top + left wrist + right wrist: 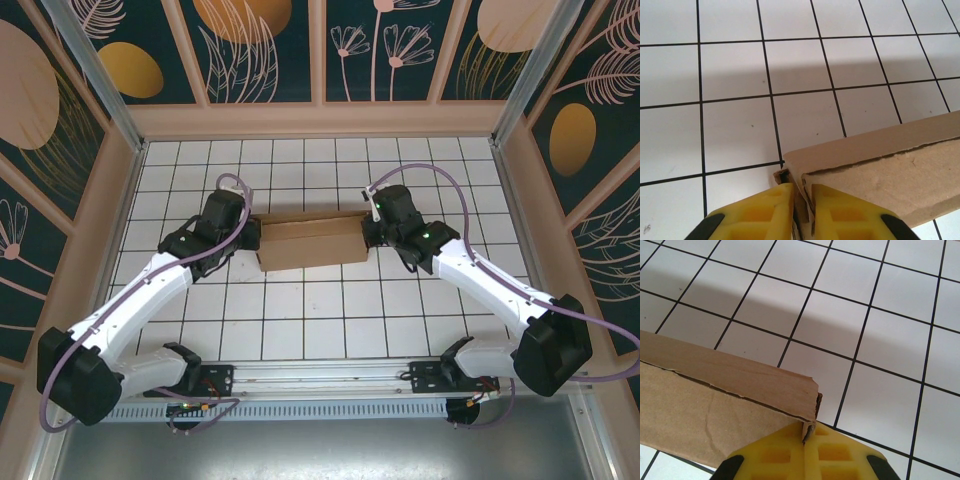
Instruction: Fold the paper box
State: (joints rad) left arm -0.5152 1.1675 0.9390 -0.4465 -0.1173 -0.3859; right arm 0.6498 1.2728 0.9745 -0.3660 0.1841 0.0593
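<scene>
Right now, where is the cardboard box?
Top view: the box is held up over the middle of the table, one end pinched by the left fingers, the other by the right fingers.

No legible text, label, brand or number on the paper box [310, 242] (plain brown cardboard) or the tabletop [300, 320].

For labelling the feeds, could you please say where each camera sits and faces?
Top external: above and behind, looking down on white tiled table; left arm and right arm show.
Left wrist: on left arm, facing down; left gripper pinches plain brown cardboard box.
Right wrist: likewise; right gripper grips the other end.
All share the box.
</scene>
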